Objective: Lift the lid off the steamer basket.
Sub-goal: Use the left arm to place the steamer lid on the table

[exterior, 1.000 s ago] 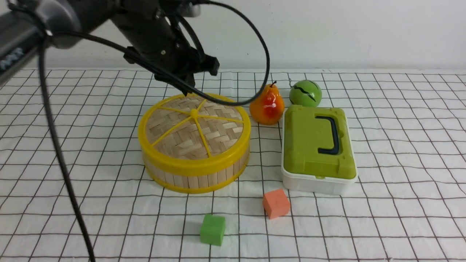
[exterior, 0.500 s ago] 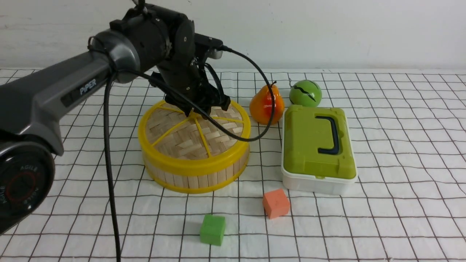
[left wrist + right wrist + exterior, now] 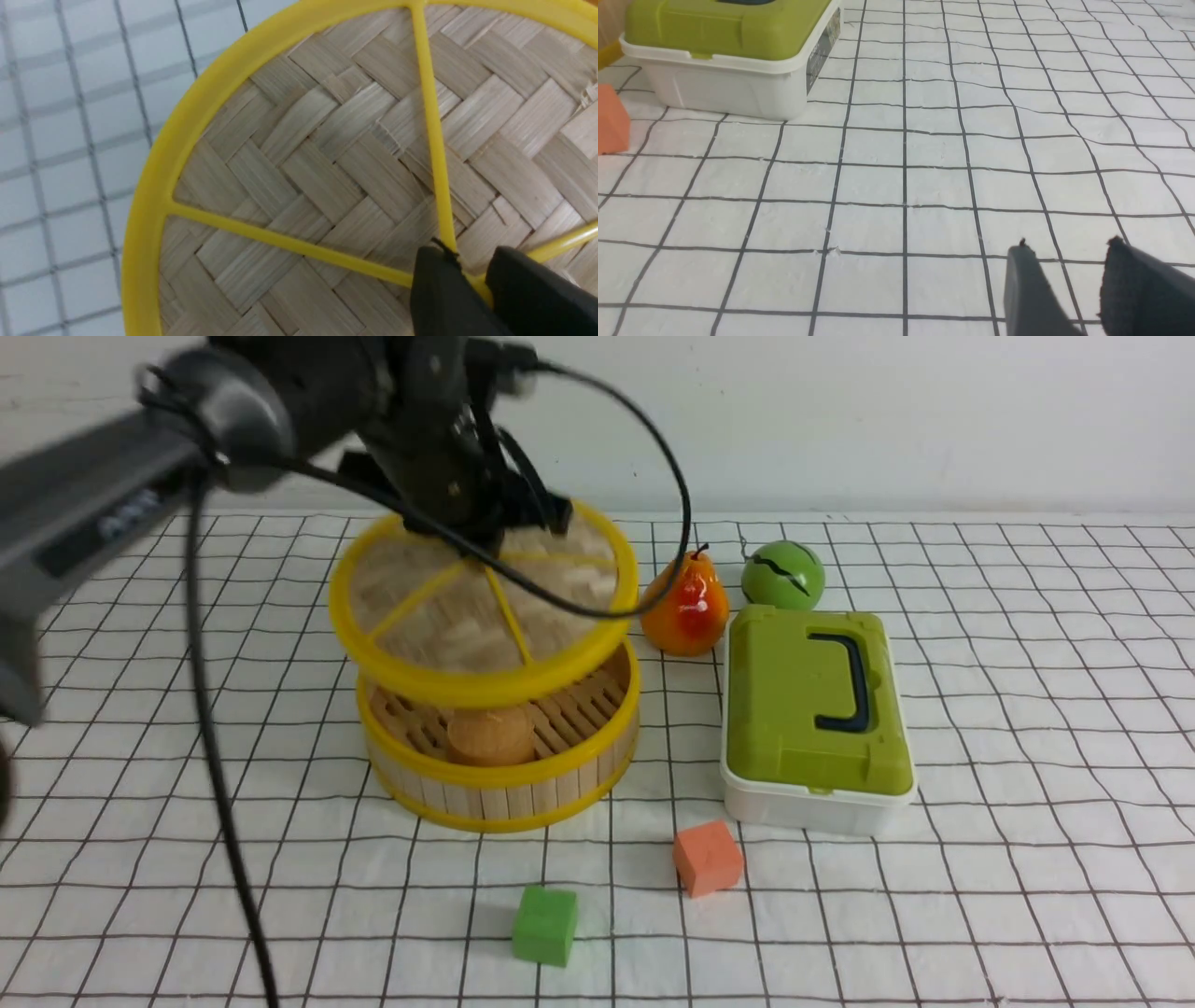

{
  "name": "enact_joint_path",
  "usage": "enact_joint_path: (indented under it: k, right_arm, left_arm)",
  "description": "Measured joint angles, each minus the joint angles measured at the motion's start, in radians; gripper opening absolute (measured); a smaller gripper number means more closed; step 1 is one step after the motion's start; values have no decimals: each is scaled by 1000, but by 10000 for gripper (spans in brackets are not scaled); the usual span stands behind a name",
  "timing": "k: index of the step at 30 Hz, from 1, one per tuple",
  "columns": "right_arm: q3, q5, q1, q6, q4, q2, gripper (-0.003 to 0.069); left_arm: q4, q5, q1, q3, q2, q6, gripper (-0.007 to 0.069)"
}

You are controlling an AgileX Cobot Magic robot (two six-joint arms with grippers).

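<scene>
The lid (image 3: 448, 616), a woven tan disc with a yellow rim and spokes, hangs tilted above the steamer basket (image 3: 523, 789). My left gripper (image 3: 495, 537) is shut on the lid's yellow hub; the left wrist view shows the fingers (image 3: 439, 284) clamped on the hub (image 3: 474, 282) where the spokes meet. The basket stands open on the cloth, with a round tan bun (image 3: 490, 735) on its slatted floor. My right gripper (image 3: 1064, 261) is open and empty low over the cloth; it does not show in the front view.
A pear (image 3: 686, 607) and a green ball (image 3: 782, 575) stand behind a white box with a green lid (image 3: 817, 709), right of the basket. An orange cube (image 3: 709, 857) and a green cube (image 3: 545, 924) lie in front. The left arm's cable (image 3: 215, 756) hangs on the left.
My left gripper came down onto the lid's hub, closed on it, and has lifted the lid off the basket, tilting it up and slightly left. The bun inside now shows.
</scene>
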Motion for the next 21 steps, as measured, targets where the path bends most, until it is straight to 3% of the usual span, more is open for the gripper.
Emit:
enact_joint_path:
  k: [6,10,13,16,21]
  right_arm:
    - [0,0,0,0,0,0,239]
    - [0,0,0,0,0,0,239]
    - [0,0,0,0,0,0,239]
    - [0,0,0,0,0,0,239]
    - [0,0,0,0,0,0,239]
  left_arm:
    - [90,5,95,-11,-225,-29,106]
    - [91,64,286,44,-286,-53,106]
    - [57,43,360,138,-282,-54,106]
    - [-32,-96,440,338,-233,-77,106]
    - [-77,-266,459,481,-97,-93,106]
